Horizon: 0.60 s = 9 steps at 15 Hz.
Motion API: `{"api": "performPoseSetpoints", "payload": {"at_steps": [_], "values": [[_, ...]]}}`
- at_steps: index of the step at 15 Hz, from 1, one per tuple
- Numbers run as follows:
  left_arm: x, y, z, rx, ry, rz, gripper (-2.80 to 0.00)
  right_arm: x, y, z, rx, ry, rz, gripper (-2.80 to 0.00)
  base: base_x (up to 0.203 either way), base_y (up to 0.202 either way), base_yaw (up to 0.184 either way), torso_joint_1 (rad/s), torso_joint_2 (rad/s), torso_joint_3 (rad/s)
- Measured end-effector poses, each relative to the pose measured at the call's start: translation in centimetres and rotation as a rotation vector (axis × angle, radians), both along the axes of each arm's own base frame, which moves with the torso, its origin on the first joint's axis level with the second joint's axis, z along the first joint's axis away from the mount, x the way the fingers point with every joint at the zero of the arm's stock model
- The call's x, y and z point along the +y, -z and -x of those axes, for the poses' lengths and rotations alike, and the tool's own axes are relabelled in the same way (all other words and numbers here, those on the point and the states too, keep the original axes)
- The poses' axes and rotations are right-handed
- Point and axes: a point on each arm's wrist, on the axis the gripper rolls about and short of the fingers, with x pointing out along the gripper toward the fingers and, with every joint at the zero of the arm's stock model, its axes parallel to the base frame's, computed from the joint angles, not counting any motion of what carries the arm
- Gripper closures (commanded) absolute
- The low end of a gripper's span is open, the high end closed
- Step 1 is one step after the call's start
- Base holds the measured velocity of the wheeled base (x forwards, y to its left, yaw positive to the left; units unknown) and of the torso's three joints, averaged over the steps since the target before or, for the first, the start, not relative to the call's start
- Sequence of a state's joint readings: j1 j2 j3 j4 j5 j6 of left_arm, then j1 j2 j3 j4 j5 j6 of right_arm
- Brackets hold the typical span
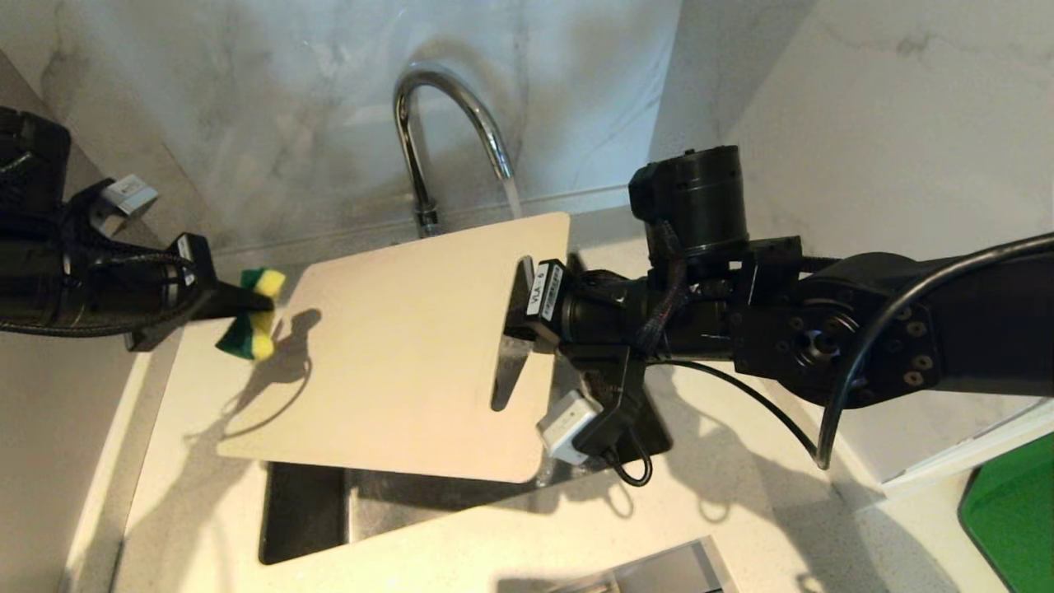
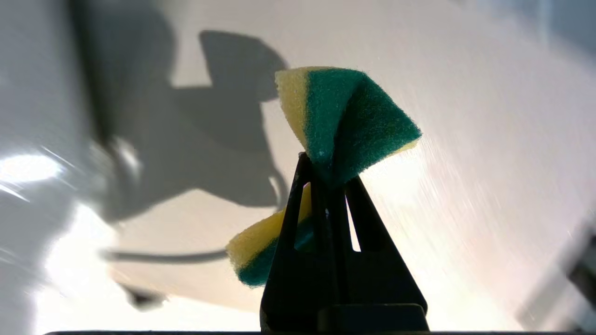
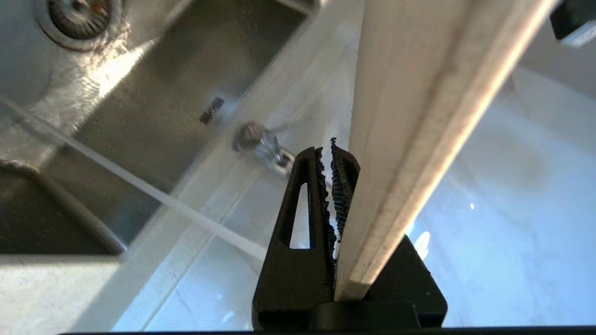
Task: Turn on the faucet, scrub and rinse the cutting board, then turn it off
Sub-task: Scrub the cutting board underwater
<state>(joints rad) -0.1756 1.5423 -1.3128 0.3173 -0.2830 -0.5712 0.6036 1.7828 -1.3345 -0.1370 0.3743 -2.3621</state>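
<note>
In the head view, the cutting board (image 1: pixel 387 346) is held over the sink (image 1: pixel 305 511) by the right end effector (image 1: pixel 520 309), clamped at its slot end, under the running faucet (image 1: pixel 445 123). In the left wrist view, a sponge (image 2: pixel 344 125) is pinched in the left end effector (image 2: pixel 328 186), poised for scrubbing. In the right wrist view, the board's edge is gripped.

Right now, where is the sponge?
In the head view the sponge is at the left, pinched in the left gripper just off the left edge of the cutting board, above the counter.

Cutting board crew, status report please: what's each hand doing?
Left hand pinching sponge at cutting board edge. Right hand clamps board over sink. Faucet running. Nothing in the way.
</note>
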Motion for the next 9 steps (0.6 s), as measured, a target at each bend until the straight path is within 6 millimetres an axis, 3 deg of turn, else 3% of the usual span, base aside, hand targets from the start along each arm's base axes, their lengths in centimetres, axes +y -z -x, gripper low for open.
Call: {"api": "performPoseSetpoints", "payload": {"at_steps": [4, 9], "values": [[-5.6, 0.0, 4.5, 0.080, 0.186, 0.071, 0.00, -0.1, 0.0, 0.0, 0.045, 0.027, -0.024, 0.00, 0.000, 0.000, 0.000, 0.000, 0.00, 0.000], [-7.9, -0.3, 7.2, 0.063, 0.255, 0.052, 0.00, -0.4, 1.0, 0.6, 0.163, 0.052, 0.039, 0.00, 0.000, 0.000, 0.000, 0.000, 0.00, 0.000]]}}
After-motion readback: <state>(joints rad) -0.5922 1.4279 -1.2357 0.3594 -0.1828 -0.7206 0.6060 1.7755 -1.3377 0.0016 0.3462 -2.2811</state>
